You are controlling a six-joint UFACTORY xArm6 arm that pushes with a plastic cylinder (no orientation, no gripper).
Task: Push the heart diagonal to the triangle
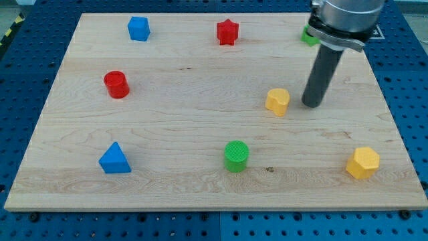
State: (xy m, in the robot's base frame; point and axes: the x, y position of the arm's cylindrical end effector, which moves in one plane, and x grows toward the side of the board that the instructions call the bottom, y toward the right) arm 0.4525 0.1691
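The yellow heart (277,101) lies right of the board's middle. The blue triangle (115,159) lies at the view's lower left. My tip (311,104) rests on the board just to the right of the yellow heart, with a small gap between them. The dark rod rises from the tip to the arm's grey body at the view's top right.
A blue block (138,28) and a red star (227,31) sit near the top edge. A red cylinder (116,84) is at left, a green cylinder (236,155) at bottom centre, a yellow hexagon (362,163) at bottom right. A green block (309,36) is partly hidden behind the arm.
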